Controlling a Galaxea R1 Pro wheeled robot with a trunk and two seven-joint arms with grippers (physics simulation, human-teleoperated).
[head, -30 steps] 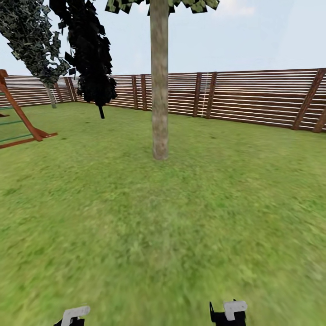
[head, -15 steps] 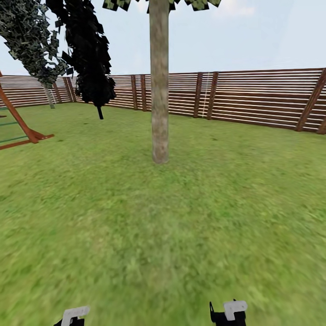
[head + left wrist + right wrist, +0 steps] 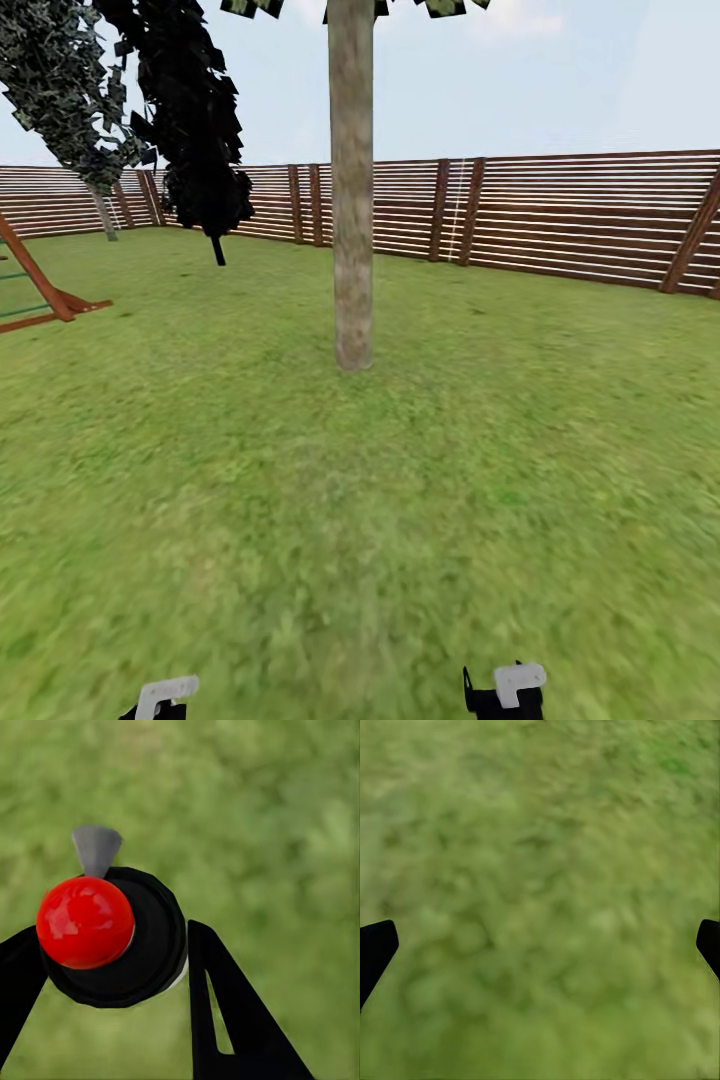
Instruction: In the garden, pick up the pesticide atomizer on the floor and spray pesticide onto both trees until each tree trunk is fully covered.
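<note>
Red-capped, black-bodied pesticide atomizer [image 3: 112,941] is gripped between the black fingers of the left gripper [image 3: 112,967]. The right gripper [image 3: 540,945] is spread wide above green lawn [image 3: 540,870]. Ahead, the thick beige-grey tree trunk [image 3: 352,200] is seen.

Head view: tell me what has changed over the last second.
The camera has moved: the tree trunk now looks slightly larger with its base lower in the picture, and the wooden play frame has slid toward the left edge, so the robot seems to be rolling toward the tree. Both arms sit at the same spots. The left gripper is shut on the atomizer.
</note>
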